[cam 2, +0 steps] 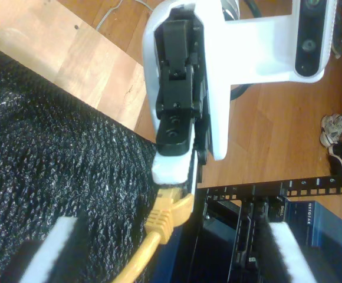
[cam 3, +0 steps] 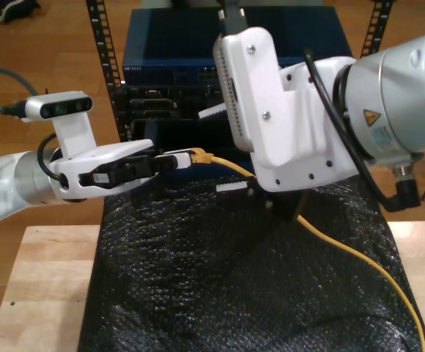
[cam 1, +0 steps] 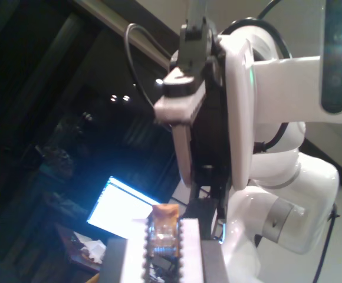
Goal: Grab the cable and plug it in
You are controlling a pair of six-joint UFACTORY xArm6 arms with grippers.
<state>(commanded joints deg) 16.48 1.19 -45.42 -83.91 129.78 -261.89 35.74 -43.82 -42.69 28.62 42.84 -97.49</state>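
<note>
The yellow-orange cable (cam 3: 344,253) runs across the black mat from the exterior view's lower right up to its plug end (cam 3: 201,155). My first gripper (cam 3: 180,159), on the arm at the exterior view's left, is shut on that plug end (cam 2: 166,217); the orange plug (cam 1: 162,231) sits between its pads. My second gripper (cam 2: 168,254), on the big arm at the exterior view's right, is open. Its white pads (cam 3: 231,188) stand on either side of the cable just behind the plug, not touching it.
A rack (cam 3: 113,81) with a blue network device (cam 3: 168,51) and rows of ports (cam 3: 154,103) stands just beyond the grippers. The black foam mat (cam 3: 220,279) covers a wooden table (cam 3: 44,286). A lit screen (cam 1: 121,209) glows in the first wrist view.
</note>
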